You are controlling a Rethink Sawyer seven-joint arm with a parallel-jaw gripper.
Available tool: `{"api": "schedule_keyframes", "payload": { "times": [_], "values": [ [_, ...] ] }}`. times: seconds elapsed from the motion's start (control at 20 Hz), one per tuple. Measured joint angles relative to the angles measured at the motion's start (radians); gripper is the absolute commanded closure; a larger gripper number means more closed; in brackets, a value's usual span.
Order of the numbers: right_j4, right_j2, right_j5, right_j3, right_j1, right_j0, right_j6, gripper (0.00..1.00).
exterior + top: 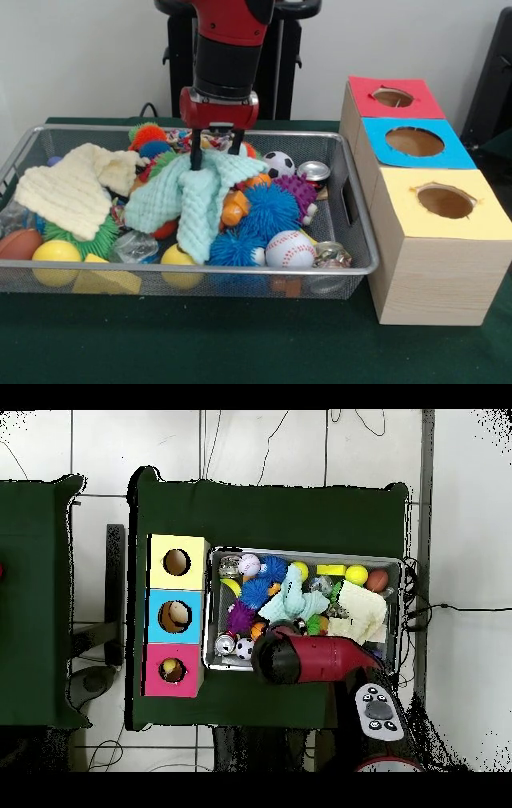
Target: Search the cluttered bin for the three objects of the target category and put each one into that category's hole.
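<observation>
The gripper (217, 156) pinches a soft, waffle-textured mint cloth (196, 198) draped over spiky rubber balls (268, 210) in the wire-mesh bin (352, 240).

Red arm (320, 659) over the bin (305, 553), three-holed box (176, 615) beside it, green table (270, 509)

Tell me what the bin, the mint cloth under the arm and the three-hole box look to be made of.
Bin: silver wire mesh with a smooth metal rim, see-through grid. Mint cloth: soft waffle-textured fabric, draping in folds. Three-hole box: pale wood with visible grain, topped with matte coloured paper, apparently.
</observation>
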Motion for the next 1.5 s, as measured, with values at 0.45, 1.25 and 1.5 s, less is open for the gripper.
{"api": "schedule_keyframes", "payload": {
  "times": [0.45, 1.25, 1.5],
  "values": [
    [0.047, -0.003, 0.023, 0.01, -0.005, 0.013, 0.0, 0.0],
    [0.177, -0.028, 0.036, 0.01, 0.043, 0.152, 0.014, 0.0],
    [0.177, -0.026, -0.077, 0.016, 0.073, 0.123, 0.016, 0.0]
  ]
}}
